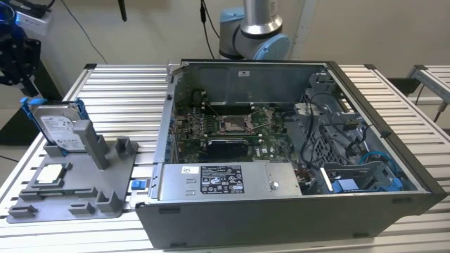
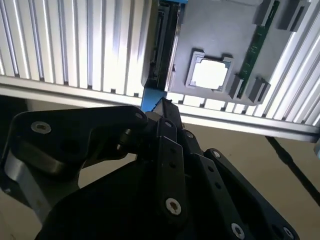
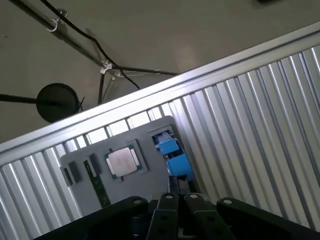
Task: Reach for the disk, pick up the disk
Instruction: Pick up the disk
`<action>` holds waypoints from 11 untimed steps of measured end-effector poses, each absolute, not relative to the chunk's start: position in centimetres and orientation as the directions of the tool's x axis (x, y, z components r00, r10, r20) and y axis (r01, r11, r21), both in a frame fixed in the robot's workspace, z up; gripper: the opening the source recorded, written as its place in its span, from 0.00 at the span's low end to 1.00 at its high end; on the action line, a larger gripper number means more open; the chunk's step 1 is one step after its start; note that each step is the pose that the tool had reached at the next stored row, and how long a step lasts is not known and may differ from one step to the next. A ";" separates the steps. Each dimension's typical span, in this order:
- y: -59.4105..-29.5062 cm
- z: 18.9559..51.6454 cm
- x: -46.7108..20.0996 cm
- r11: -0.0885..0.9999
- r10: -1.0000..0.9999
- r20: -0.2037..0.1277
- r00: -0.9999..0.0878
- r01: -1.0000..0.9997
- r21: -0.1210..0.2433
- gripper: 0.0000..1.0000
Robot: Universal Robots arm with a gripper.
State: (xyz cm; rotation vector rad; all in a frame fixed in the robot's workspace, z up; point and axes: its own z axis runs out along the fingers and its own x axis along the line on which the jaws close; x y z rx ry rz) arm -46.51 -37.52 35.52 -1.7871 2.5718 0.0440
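The slatted bench (image 1: 119, 89) carries 1 open computer case (image 1: 393, 174) across its middle. A grey fixture (image 1: 77, 195) sits near the bench corner at the exterior view's left.

The disk (image 1: 56, 126) stands on end in a slot at the far end of that fixture, close to the bench's edge on the exterior view's left. Its labelled face leans back a little and the blue frame runs up both sides. I judge that its long axis points upward, toward the arm.

The tool (image 1: 21, 83) hangs above the disk and slightly outboard, over the bench edge. It is near the top of the blue frame but apart from it. So the disk lies below the tool and a touch inboard.

In both wrist views the disk (image 2: 161, 50) (image 3: 175, 160) shows edge-on just past the tool (image 2: 165, 107) (image 3: 175, 197), roughly in line with it. The tool is closed, and it appears to have hold of nothing.

The square processor chip (image 1: 50, 174) (image 2: 209, 74) (image 3: 121, 161) lies flat in its recess beside the disk.
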 end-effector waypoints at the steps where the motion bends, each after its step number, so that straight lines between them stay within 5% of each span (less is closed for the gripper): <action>1: -37.5 35.5 -46.5 0.333 -0.943 -0.024 -0.333 -0.943 0.018 0.00; 11: -37.5 35.5 -46.5 0.155 -0.988 -0.024 -0.155 -0.988 0.018 0.00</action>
